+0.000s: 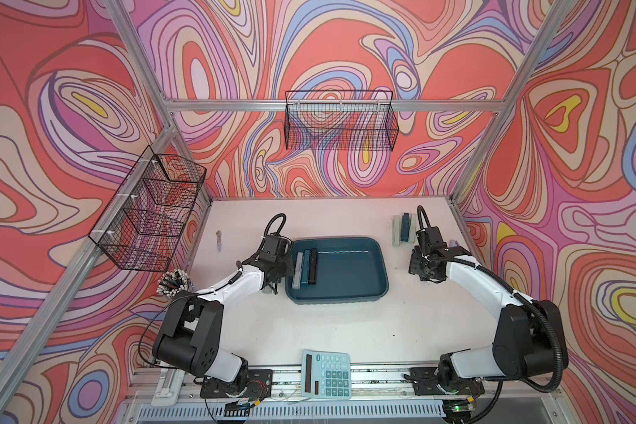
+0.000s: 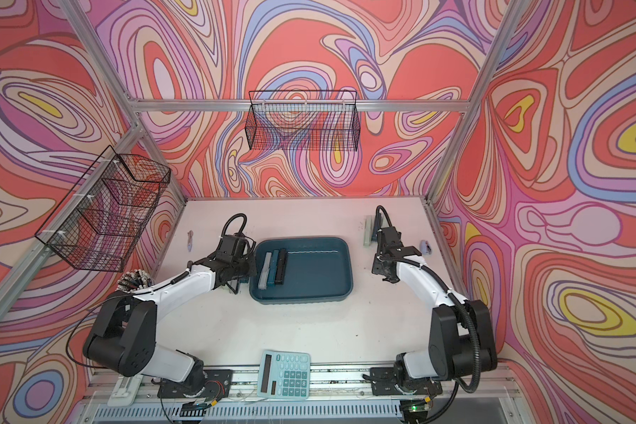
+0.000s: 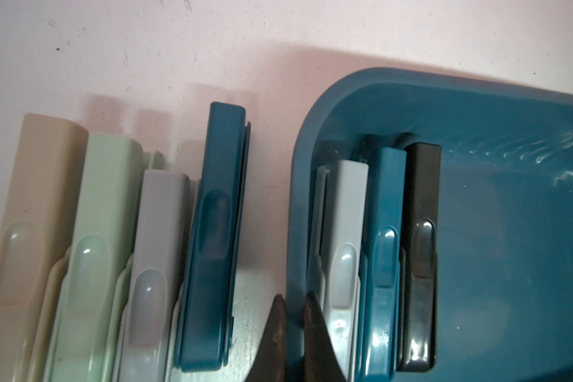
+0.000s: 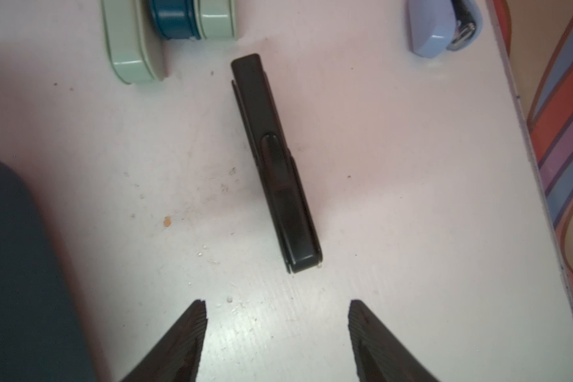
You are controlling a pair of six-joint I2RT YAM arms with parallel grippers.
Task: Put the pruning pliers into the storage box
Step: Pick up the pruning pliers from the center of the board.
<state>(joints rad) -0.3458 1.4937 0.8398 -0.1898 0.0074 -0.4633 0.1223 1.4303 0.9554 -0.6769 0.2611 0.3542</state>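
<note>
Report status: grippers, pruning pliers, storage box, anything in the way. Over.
Left gripper shut on storage box rim. Right gripper open over black pruning pliers on table. Three pliers in box. Nothing blocking the black one.

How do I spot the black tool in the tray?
Find the dark teal storage box on the table. At one end, a grey plier, a teal plier and the black plier lie side by side; the black one is innermost.
</note>
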